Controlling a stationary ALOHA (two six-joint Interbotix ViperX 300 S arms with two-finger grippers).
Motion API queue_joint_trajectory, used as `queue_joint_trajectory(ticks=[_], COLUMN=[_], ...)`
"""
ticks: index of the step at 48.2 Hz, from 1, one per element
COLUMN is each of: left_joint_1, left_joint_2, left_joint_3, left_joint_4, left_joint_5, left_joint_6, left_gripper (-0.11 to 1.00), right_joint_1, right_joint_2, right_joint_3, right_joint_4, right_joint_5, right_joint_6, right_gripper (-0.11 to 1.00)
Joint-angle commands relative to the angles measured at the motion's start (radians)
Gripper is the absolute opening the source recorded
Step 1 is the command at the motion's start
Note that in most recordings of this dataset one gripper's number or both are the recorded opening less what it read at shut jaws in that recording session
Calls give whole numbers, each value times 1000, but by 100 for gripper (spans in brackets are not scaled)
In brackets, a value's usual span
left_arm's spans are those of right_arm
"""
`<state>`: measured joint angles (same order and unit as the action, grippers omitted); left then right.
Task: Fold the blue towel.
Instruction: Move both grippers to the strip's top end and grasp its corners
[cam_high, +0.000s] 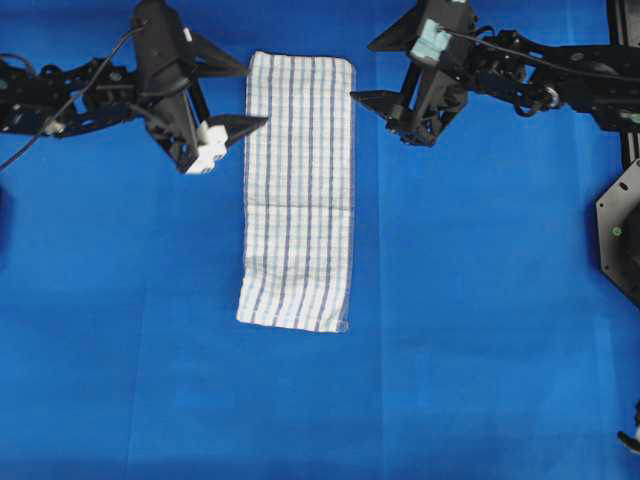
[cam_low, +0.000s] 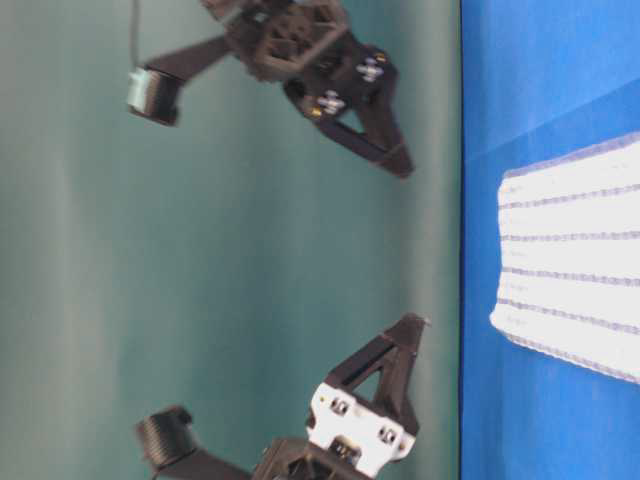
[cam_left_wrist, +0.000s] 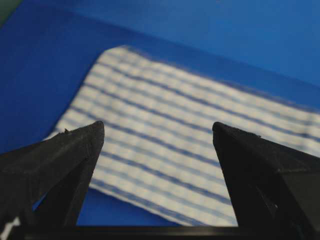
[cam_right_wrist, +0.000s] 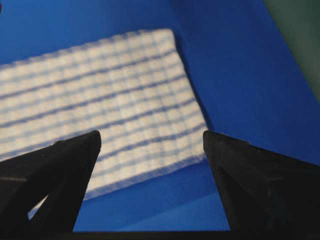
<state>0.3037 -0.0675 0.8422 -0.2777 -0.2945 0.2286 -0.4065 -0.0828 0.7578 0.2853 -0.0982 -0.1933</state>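
From overhead we see one blue towel (cam_high: 298, 190) lying flat and lengthwise on the blue tabletop (cam_high: 480, 330), with wide bare cloth along both long edges and below its near end. Two grippers flank its far end: the left gripper (cam_high: 232, 95) just beside the left edge, the right gripper (cam_high: 376, 72) just off the right corner, both spread wide and holding nothing.

At table level both grippers hang clear above the surface.

The left wrist view frames the towel's edge between its open fingers (cam_left_wrist: 75, 150).

The right wrist view shows the towel's corner (cam_right_wrist: 165, 37).
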Motion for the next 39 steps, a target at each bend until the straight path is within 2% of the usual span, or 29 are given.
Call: queue_joint_trajectory(ticks=[1,16,25,39], left_joint_1=[37,147,166,176], left_joint_2=[14,141,242,365], left_joint_3=[-32,-64,-100,-160], left_joint_4=[2,8,8,8], left_joint_5=[-9,-80,-149,-156], left_joint_6=[3,8,6,6], left_gripper=[85,85,85,85], right_joint_1=[-15,-66,-81,-80], right_joint_2=[32,178,255,353], right_joint_3=[-31,-86,-120,-164], right_joint_4=[-2,-2,-2,-2], right_joint_5=[-25,-91,-120,-130], right_joint_6=[-2,-2,-3,-5], right_gripper=[90,90,90,90])
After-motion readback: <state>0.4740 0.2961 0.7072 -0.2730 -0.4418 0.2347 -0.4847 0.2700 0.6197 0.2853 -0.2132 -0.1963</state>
